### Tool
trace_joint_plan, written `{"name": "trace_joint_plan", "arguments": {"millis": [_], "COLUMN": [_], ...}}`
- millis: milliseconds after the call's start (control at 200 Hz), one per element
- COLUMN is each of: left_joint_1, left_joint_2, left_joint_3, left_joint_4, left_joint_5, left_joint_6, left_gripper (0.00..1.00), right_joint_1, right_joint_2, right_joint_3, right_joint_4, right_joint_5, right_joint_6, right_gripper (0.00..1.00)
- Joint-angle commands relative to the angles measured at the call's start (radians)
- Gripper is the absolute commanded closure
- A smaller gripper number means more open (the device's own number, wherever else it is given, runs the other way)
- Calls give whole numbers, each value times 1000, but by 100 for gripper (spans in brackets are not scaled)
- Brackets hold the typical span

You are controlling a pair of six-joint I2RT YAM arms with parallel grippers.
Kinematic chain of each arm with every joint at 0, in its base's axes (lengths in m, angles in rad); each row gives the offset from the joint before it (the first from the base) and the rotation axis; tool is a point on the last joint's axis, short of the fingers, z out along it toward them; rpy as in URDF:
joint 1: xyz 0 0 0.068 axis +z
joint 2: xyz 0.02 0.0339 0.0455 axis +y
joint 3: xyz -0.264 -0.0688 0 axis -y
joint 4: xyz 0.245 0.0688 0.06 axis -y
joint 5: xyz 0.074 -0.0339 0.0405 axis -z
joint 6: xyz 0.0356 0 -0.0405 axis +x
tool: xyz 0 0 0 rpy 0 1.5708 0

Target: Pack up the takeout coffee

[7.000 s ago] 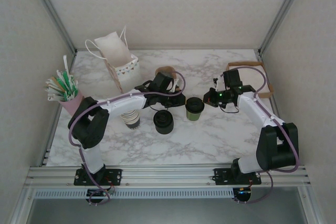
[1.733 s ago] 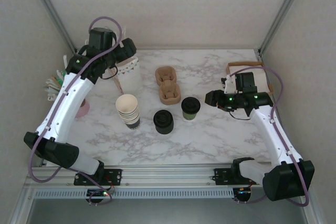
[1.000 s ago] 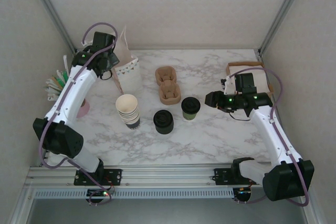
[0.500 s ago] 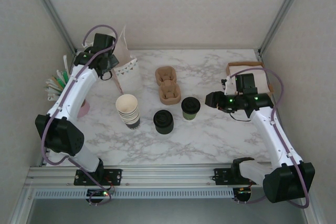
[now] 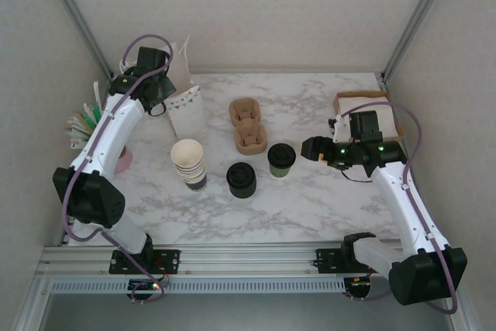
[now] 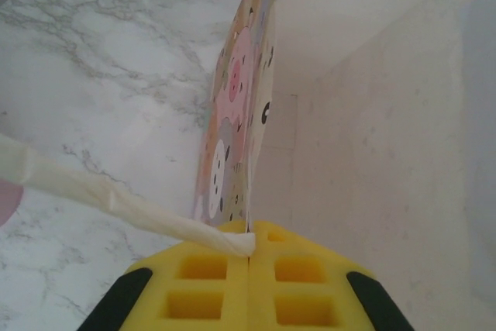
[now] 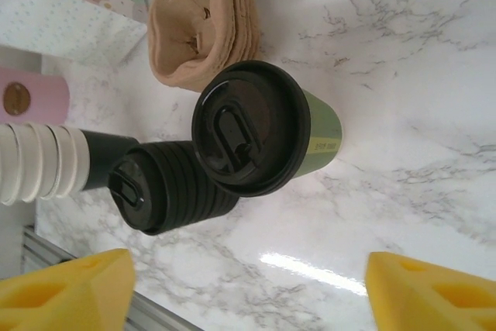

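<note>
The left fingers (image 6: 203,294) are pressing together on the twisted white handle (image 6: 116,199) of the printed paper bag (image 6: 236,106), at the upper left of the top view. The right fingers (image 7: 70,284) are standing wide apart, touching nothing, and are facing the takeout coffee (image 7: 249,125). This cup is standing upright on the marble counter (image 7: 403,153), just beside the stack of black lids (image 7: 155,191) and near the brown cup carrier (image 7: 198,32).

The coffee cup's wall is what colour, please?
The wall is olive green, best seen in the right wrist view.
</note>
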Motion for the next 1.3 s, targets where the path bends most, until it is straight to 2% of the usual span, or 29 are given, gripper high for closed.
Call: {"name": "trace_joint_plan", "arguments": {"millis": [0,45,180,335,556,641,796,961,1141,1297], "left_joint_1": [9,9,-2,-54,-257,-339,-484,-610,-723,-801], "left_joint_2": [-24,-37,-83,-114,-82,-47,33,151,242,306], "left_joint_3": [92,115,170,226,313,343,378,446,446,452], "left_joint_4": [-7,-6,7,43,108,134,195,177,167,149], "left_joint_5": [11,11,34,94,93,90,92,59,7,-45], "left_joint_6": [16,16,21,0,-65,-94,-141,-202,-315,-399], "left_gripper": [100,100,100,100,100,100,100,100,100,100], "right_joint_1": [5,4,5,3,4,4,3,3,1,-1], "right_joint_2": [-37,-45,-76,-123,-186,-190,-201,-230,-251,-253], "right_joint_3": [12,16,27,57,115,140,158,170,197,201], "right_joint_4": [-23,-26,-36,-74,-175,-232,-316,-384,-474,-496], "right_joint_5": [31,39,93,263,632,720,817,913,1068,1099], "right_joint_6": [4,6,21,61,199,239,282,313,380,396], "right_gripper": [8,1,1,1,1,1,1,1,1,1]}}
